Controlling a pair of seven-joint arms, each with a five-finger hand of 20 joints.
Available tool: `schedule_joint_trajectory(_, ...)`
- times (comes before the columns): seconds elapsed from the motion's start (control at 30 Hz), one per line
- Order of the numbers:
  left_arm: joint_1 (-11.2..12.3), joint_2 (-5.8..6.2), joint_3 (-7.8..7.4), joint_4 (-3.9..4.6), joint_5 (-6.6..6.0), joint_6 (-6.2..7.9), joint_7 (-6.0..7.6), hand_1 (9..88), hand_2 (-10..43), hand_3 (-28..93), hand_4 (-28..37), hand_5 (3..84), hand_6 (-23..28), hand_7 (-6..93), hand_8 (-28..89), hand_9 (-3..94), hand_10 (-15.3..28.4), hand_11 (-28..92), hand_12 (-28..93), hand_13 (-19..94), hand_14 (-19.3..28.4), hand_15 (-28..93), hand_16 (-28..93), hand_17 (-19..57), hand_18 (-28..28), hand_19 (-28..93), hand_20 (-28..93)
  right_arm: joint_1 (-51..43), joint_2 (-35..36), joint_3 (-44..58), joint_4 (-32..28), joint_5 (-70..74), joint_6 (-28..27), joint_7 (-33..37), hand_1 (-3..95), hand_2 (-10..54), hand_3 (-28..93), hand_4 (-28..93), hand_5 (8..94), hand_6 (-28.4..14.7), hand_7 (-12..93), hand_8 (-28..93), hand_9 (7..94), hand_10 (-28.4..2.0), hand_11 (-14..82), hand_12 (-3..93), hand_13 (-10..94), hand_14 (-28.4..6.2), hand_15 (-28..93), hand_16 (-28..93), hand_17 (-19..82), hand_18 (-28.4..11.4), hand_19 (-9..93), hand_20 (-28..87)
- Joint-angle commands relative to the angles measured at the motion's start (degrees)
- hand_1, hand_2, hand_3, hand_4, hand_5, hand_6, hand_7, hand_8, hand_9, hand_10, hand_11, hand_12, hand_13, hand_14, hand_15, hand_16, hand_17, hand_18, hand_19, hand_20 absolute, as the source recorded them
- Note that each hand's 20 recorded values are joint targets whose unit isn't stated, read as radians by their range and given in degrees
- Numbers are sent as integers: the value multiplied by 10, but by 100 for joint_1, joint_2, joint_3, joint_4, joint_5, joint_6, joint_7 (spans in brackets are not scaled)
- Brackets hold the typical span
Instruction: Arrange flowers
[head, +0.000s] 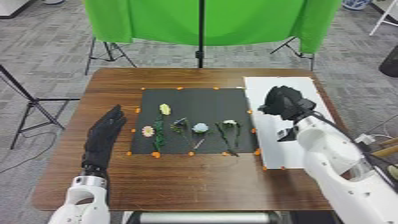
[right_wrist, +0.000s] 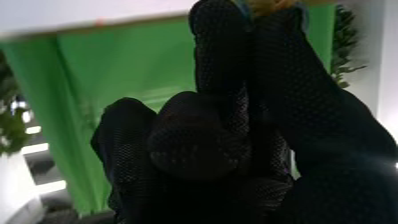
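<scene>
The right hand (head: 286, 106) is over the white sheet (head: 268, 86); its thumb and a finger meet at the tips, with other fingers curled, and seem to pinch a yellow-brown bit (right_wrist: 266, 6); whether that is a flower I cannot tell. The left hand (head: 105, 134) lies open beside the mat (head: 195, 97), fingers straight, holding nothing.

On the mat lie the yellow flower (head: 164, 109), pink flower (head: 147, 131), blue flower (head: 200, 127) and white flower (head: 230, 122), heads toward the far edge or partway down, stems toward the near one; all look light, the heads soft and easily crushed, the stems thin, perhaps springy; a stem could roll or twist in smooth gloves. Best take each by mid-stem, below the head, in a light pinch square across it; near the tail end, the head would probably swing or droop.
</scene>
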Motion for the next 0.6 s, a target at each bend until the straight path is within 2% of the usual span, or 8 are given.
schedule_joint_trajectory(0.03,47,-81,-13,50,63,-191,-119,265,-95,658,-176,384,22,76,-55,350,93,64,154,288,125,76,23,53,103,13,173,-262,-461,-342,121,-113,3,-87,572,-95,580,-207,809,39,203,69,882,-98,153,327,894,-14,649,339,647,-121,932,615)
schedule_joint_trajectory(0.33,70,-90,-34,49,54,-219,-136,262,-95,656,-174,387,23,74,-55,355,92,64,154,288,126,76,23,51,103,13,171,-394,-502,-276,41,-51,-174,-129,551,-95,568,-183,776,29,192,72,858,-108,162,314,888,-17,646,346,641,-121,932,612)
schedule_joint_trajectory(0.47,57,-98,-43,58,57,-240,-163,262,-95,656,-173,387,24,72,-55,356,92,64,154,288,126,76,23,49,104,13,170,-469,-522,-182,-30,16,-397,-154,529,-95,543,-163,738,16,179,68,822,-117,193,269,883,-18,646,349,638,-121,932,609)
schedule_joint_trajectory(0.6,60,-101,-57,59,78,-283,-175,263,-95,656,-174,386,23,70,-54,357,94,63,154,287,126,75,24,48,104,12,170,-530,-503,-124,-80,-25,-494,-193,476,-95,592,-173,709,15,172,46,803,-122,216,226,880,-20,648,349,635,-122,932,611)
